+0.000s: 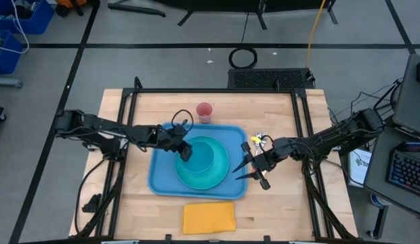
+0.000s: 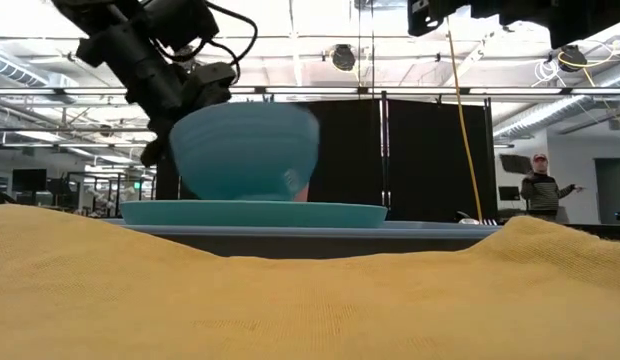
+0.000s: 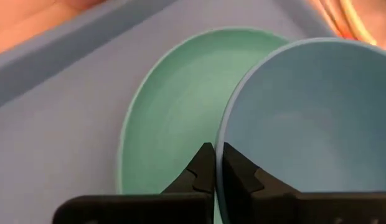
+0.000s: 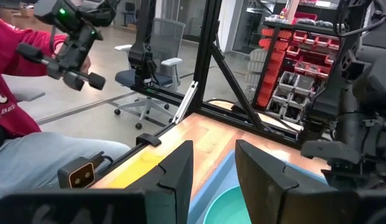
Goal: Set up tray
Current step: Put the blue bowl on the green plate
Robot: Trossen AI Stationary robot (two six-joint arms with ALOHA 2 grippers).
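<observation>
The light-blue tray [image 1: 161,177] lies mid-table with a round teal plate [image 1: 220,181] on it. A teal bowl [image 1: 204,154] stands mouth up over the plate, and my left gripper [image 1: 185,152] is shut on its left rim. In the low view the bowl's base [image 2: 258,196] is down at the plate [image 2: 255,212]; whether they touch I cannot tell. My right gripper [image 1: 245,161] hovers open at the tray's right edge, nothing between its fingers [image 4: 180,168]. My left gripper pinches the bowl's rim [image 3: 221,134] on the side toward the table's left, one finger inside the bowl and one outside. The fingers slant down from the left. The bowl sits mouth up, tipped slightly, over the plate.
A pink cup [image 1: 204,112] stands on the table behind the tray. An orange napkin [image 1: 208,217] lies near the front edge. Small yellow and white items [image 1: 259,140] lie right of the tray. A seated person [image 4: 18,81] shows beyond the table's front edge.
</observation>
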